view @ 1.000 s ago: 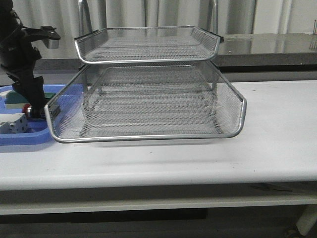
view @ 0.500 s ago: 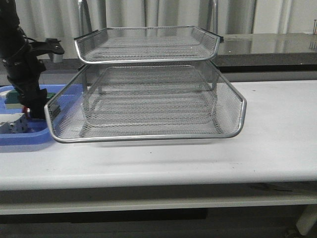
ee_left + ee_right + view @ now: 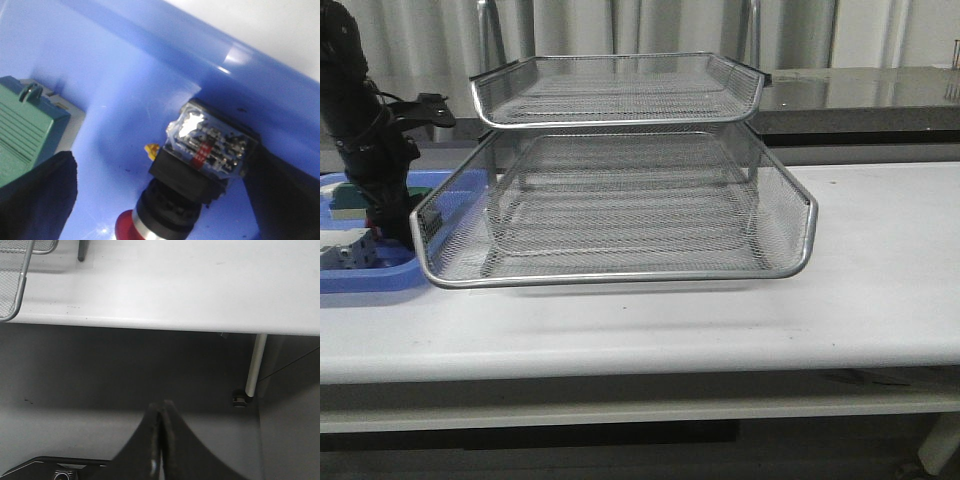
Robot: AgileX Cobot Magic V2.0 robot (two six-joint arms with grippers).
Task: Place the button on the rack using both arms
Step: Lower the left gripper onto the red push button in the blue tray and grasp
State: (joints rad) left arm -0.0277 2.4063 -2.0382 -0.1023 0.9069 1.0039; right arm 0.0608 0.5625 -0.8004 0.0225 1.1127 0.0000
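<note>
**Left pincer straddles the button in the blue tray**

Your left arm (image 3: 365,140) reaches down into the blue tray (image 3: 380,275) at the left end of the worktop (image 3: 880,290), just beside the rack (image 3: 620,200). In the left wrist view the button (image 3: 200,165) lies on the tray floor close to the tray wall, its red head toward the camera and its clear-topped body pointing away. The left pincer (image 3: 165,200) is spread wide: one dark finger (image 3: 40,200) stands clear of the button, near a green block (image 3: 25,135), while the other finger sits right against the button's body; you cannot tell whether it touches. Nothing is gripped.

Your right pincer (image 3: 161,440) has its fingers pressed together with nothing between them. It hangs higher than the worktop, out past its edge, well apart from the rack, whose mesh corner shows in that view. The rack's trays hold nothing you can see.
</note>
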